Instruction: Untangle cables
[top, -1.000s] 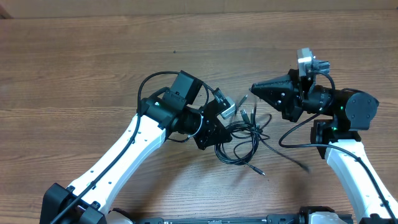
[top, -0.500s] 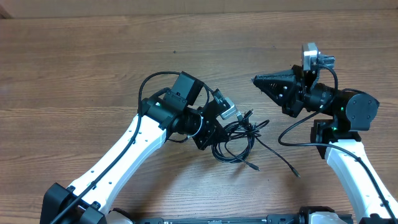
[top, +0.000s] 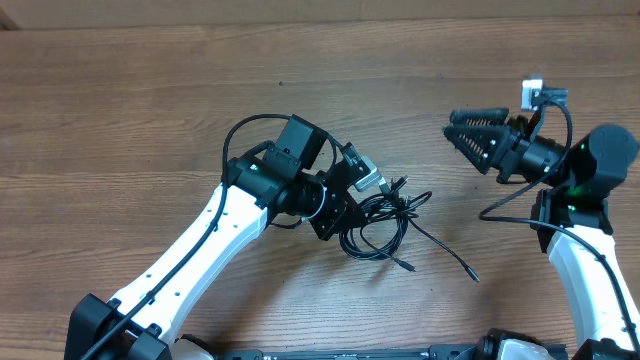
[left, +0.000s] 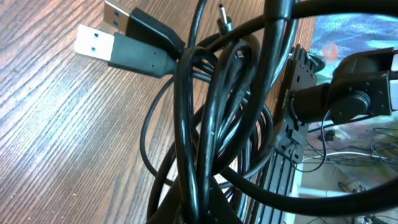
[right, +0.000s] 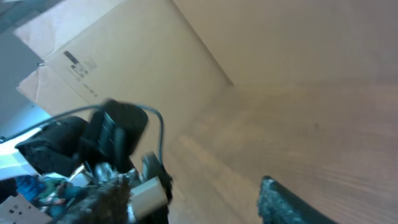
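The cables (top: 378, 222) hang as a black knotted bundle above the wooden table, just right of centre. My left gripper (top: 350, 213) is shut on the bundle's left side, its fingertips buried in the loops. In the left wrist view the cables (left: 217, 118) fill the frame, with two USB plugs (left: 102, 45) hanging above the wood at upper left. One thin strand (top: 445, 255) trails away from the bundle toward the front right, hanging above the table. My right gripper (top: 457, 129) hangs open off to the right, apart from the cables, and in its own view the right gripper (right: 193, 205) holds nothing.
The left arm (top: 215, 235) reaches in from the front left, with its own thick black cord (top: 235, 135) looping above it. The right arm (top: 580, 250) stands at the right edge. Brown cardboard (right: 124, 56) rises behind the table's far edge.
The right gripper has opened and drawn back to the right, away from the bundle. The thin strand has stopped swinging and hangs above the table. The left gripper stays put, still gripping the bundle.
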